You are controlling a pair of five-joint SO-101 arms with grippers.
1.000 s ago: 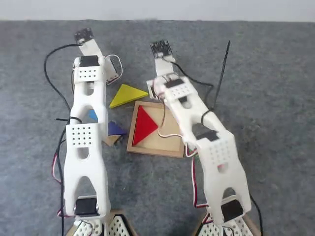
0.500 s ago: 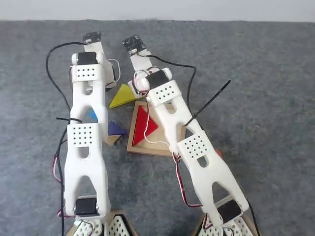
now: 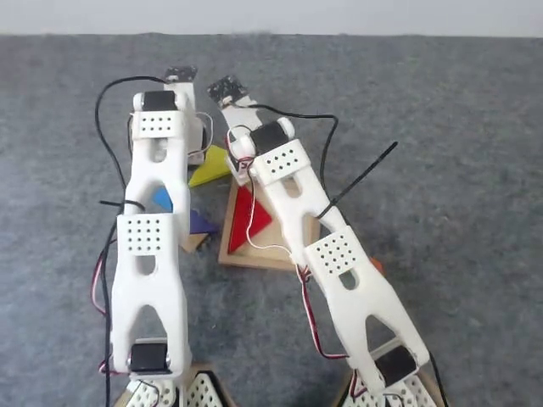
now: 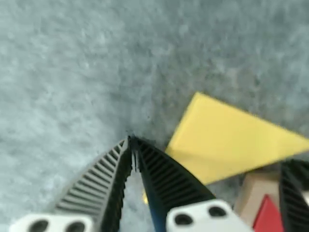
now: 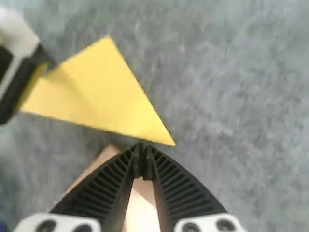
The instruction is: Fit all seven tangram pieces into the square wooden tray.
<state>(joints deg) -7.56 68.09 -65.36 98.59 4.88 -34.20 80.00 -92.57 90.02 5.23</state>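
Note:
The yellow triangle (image 3: 211, 166) lies flat on the grey carpet just beyond the far left corner of the square wooden tray (image 3: 293, 250). A red triangle (image 3: 247, 217) rests inside the tray. My left gripper (image 4: 131, 141) is shut on nothing, with its tips on the carpet beside one edge of the yellow triangle (image 4: 231, 142). The right gripper (image 5: 142, 145) is also shut and empty, its tips at the sharp corner of the yellow triangle (image 5: 96, 96), above the tray's corner (image 5: 108, 162). Both arms meet over this piece in the high view.
A blue piece (image 3: 161, 199), a purple triangle (image 3: 202, 222) and a tan piece (image 3: 192, 242) lie left of the tray, partly under the left arm. An orange piece (image 3: 376, 265) peeks out past the tray's right side. Black cables trail over the carpet.
The right arm has swung left from over the tray's far edge to the yellow triangle. The left arm has shifted slightly right, towards the same piece.

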